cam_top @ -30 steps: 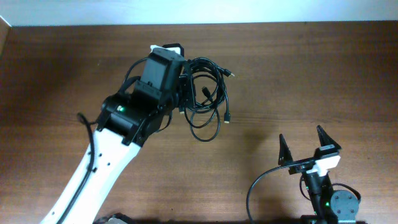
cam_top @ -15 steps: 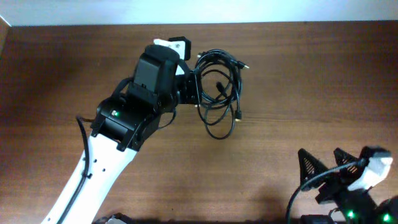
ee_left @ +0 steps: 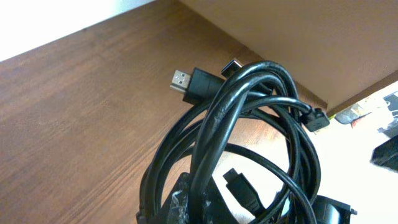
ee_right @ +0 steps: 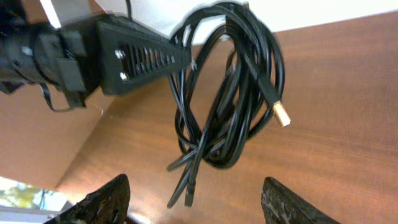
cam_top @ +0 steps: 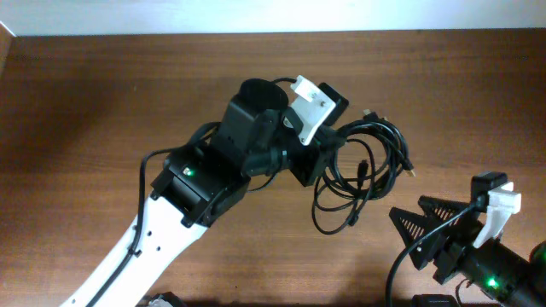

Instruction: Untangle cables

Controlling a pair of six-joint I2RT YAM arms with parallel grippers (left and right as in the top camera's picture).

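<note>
I see the wooden bench (cam_top: 102, 94) filling the overhead view, with the left arm (cam_top: 205, 175) reaching in from seven o'clock toward centre. The black cable bundle (cam_top: 367, 162) hangs in tangled loops above the bench, just past centre toward three o'clock. The left claw (cam_top: 316, 162) is clamped on its nine o'clock side. My right claw (cam_top: 424, 241) sits at five o'clock, fingers spread apart and holding nothing, apart from the loops. A metal-tipped plug (ee_right: 282, 114) dangles from the bundle.

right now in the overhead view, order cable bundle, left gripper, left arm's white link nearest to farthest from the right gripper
1. cable bundle, just up-left of the right gripper
2. left gripper, further left, clamping the bundle
3. white link, far lower left
</note>
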